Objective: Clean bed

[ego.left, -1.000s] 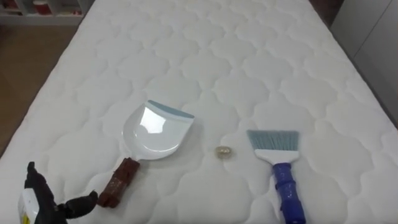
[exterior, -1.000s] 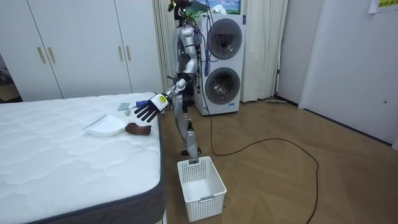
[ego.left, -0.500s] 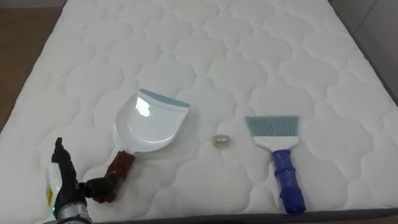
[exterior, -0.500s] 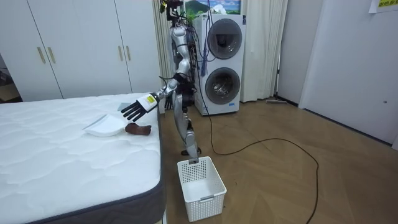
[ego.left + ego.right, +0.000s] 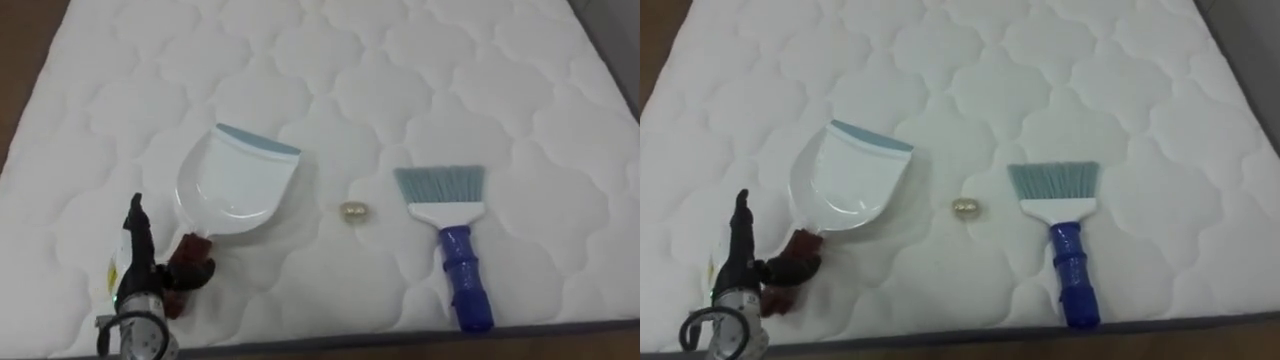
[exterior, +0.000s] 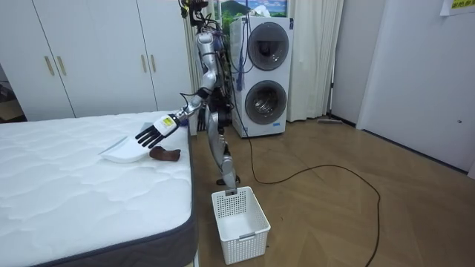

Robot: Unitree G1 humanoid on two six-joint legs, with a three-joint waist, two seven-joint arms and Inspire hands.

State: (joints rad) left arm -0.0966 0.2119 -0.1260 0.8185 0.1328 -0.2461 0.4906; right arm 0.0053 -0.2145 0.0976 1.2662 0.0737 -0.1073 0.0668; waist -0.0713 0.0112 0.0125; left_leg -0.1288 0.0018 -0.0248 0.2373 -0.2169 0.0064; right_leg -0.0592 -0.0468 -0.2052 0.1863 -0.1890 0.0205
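Left hand (image 5: 137, 252) low at 8 o'clock over white quilted mattress (image 5: 350, 80), fingers straight, gripping nothing, thumb by brown handle (image 5: 193, 246) of white dustpan (image 5: 235, 185). Small beige scrap (image 5: 353, 211) mid-mattress: dustpan at its 9 o'clock, blue-handled brush (image 5: 450, 230) at 3 o'clock, both apart from it. Dustpan scoop bare white. Beyond bed: wardrobe doors (image 6: 96, 55), stacked washing machines (image 6: 263, 67), wooden floor (image 6: 334, 208) with white basket (image 6: 239, 215), bare bottom showing.

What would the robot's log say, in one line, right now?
left hand: open, at dustpan handle | crumb: between dustpan and brush | bed: not clean yet
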